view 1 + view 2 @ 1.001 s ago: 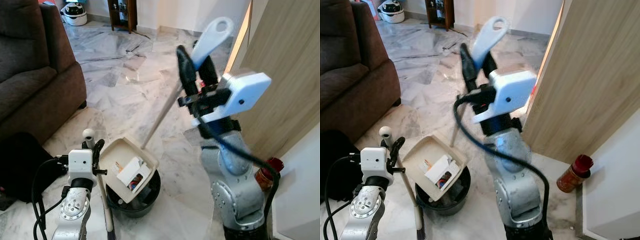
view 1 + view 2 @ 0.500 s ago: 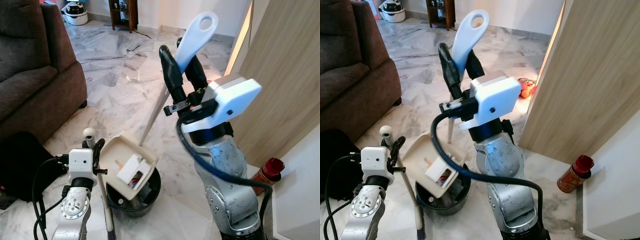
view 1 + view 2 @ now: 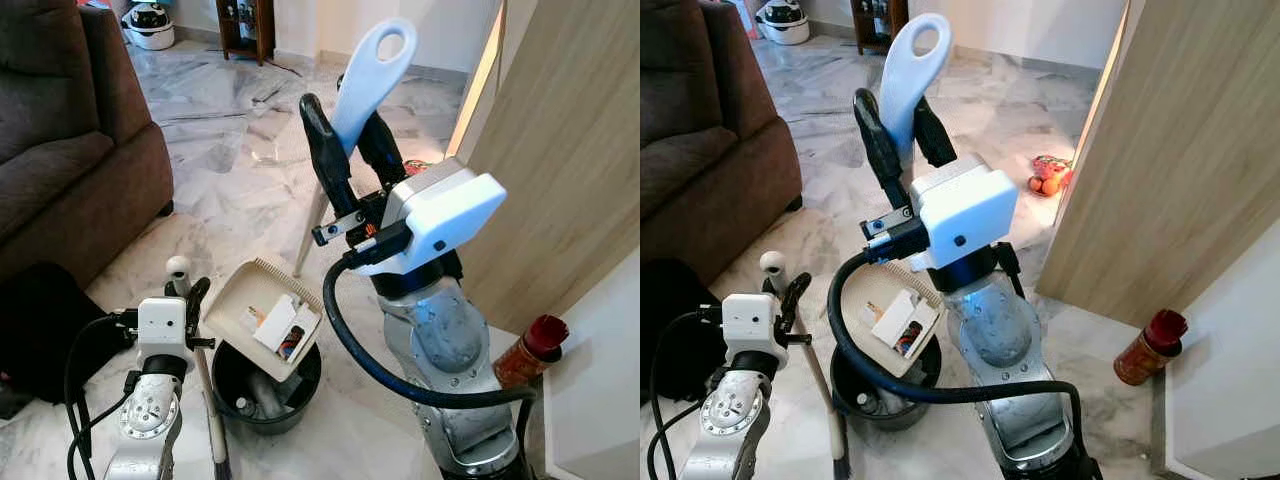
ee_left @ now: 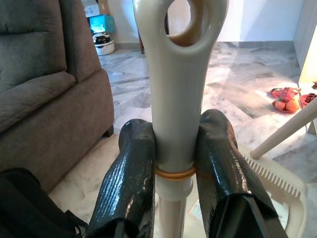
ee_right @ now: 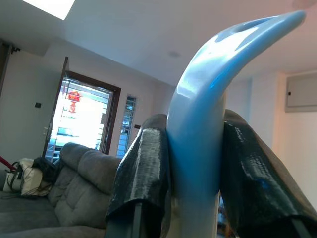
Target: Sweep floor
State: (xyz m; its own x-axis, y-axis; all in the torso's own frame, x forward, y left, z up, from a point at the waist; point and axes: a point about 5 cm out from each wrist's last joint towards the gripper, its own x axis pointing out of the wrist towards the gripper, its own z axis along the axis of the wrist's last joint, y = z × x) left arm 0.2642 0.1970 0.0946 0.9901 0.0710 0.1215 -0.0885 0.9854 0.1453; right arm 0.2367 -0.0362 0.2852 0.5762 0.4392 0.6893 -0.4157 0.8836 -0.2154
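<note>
- One cream dustpan [image 3: 262,314] sits tilted at lower centre of the left eye view, directly over a black bin [image 3: 265,392], with scraps of paper and litter lying in its tray.
- Its long pale handle [image 3: 312,228] rises up and right to a light-blue grip [image 3: 372,70] near the top centre.
- The right gripper [image 3: 345,150] is clamped on that blue grip, one black finger on each side.
- The left gripper [image 4: 174,163], at lower left, has its two black fingers [image 4: 130,183] closed around a cream broom handle [image 4: 173,99] just under its looped end.
- The broom's shaft [image 3: 212,420] runs down beside the bin.
- A brown sofa [image 3: 70,150] fills the upper left, a wooden panel [image 3: 560,160] the right, over a marble floor [image 3: 230,170].
- A red-capped jar [image 3: 528,350] stands at lower right.
</note>
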